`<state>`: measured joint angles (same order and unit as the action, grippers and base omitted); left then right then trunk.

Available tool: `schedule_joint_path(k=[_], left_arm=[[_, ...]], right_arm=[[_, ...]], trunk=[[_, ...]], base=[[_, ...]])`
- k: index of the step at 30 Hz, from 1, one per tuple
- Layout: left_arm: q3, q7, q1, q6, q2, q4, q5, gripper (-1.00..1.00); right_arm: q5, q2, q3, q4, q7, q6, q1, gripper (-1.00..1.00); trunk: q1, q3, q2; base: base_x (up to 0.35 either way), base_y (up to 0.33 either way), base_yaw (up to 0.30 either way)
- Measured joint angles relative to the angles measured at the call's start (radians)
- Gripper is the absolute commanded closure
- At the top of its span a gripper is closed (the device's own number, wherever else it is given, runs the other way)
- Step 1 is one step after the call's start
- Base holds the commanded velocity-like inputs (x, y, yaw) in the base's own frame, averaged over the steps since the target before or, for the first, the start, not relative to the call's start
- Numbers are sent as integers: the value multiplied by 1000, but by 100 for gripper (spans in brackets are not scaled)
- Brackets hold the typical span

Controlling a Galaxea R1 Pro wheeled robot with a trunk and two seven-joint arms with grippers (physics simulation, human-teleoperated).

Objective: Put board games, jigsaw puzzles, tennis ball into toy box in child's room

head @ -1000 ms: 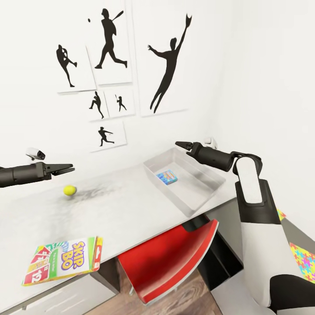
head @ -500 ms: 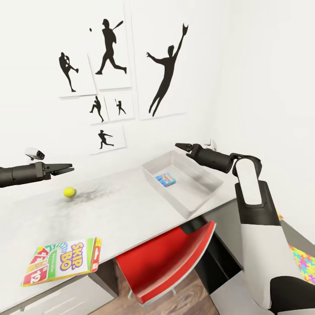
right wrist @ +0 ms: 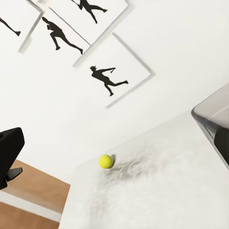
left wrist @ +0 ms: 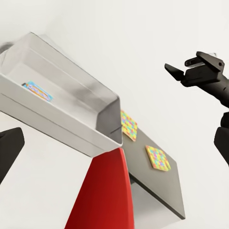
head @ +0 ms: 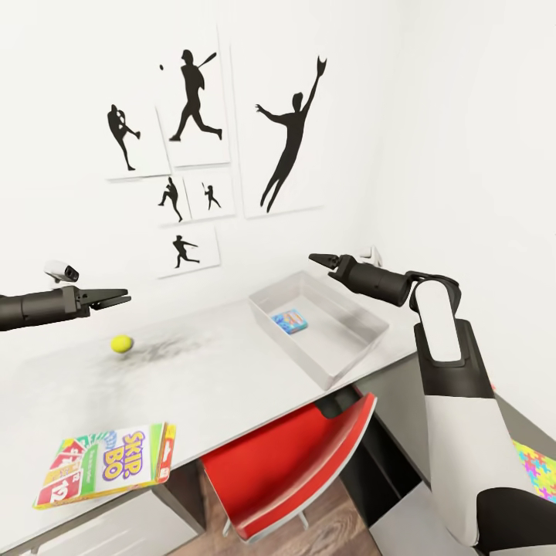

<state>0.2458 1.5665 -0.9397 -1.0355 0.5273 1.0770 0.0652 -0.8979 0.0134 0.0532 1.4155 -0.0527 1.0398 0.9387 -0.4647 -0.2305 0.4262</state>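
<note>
Our 2 grippers, left [head: 117, 296] and right [head: 320, 259], hang released; fuzzy ball [head: 121, 344] below left, sloped-walled box [head: 340, 363] below right.

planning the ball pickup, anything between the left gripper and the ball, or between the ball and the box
Nothing visible. The left gripper hangs above the ball with only air between. From there to the box, only bare table.

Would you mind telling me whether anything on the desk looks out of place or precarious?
Yes: the Skip-Bo box overhangs the near edge of the table and looks tilted, so it may slip off. The tennis ball lies loose.
</note>
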Motion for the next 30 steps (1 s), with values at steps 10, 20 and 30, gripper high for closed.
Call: schedule_joint_path(k=[10, 20, 30], left_arm=[[0, 0, 0, 0, 0, 0, 0, -100], [1, 0, 0, 0, 0, 0, 0, -100], [0, 0, 0, 0, 0, 0, 0, -100]], right_arm=[[2, 1, 0, 0, 0, -7, -8, -100], [2, 2, 0, 0, 1, -10, -9, -100], [2, 1, -1, 0, 1, -10, -9, -100]], trunk=[[0, 8, 0], [0, 9, 0], [0, 9, 0]], base=[[0, 0, 0], [-89, 81, 0], [-71, 78, -19]])
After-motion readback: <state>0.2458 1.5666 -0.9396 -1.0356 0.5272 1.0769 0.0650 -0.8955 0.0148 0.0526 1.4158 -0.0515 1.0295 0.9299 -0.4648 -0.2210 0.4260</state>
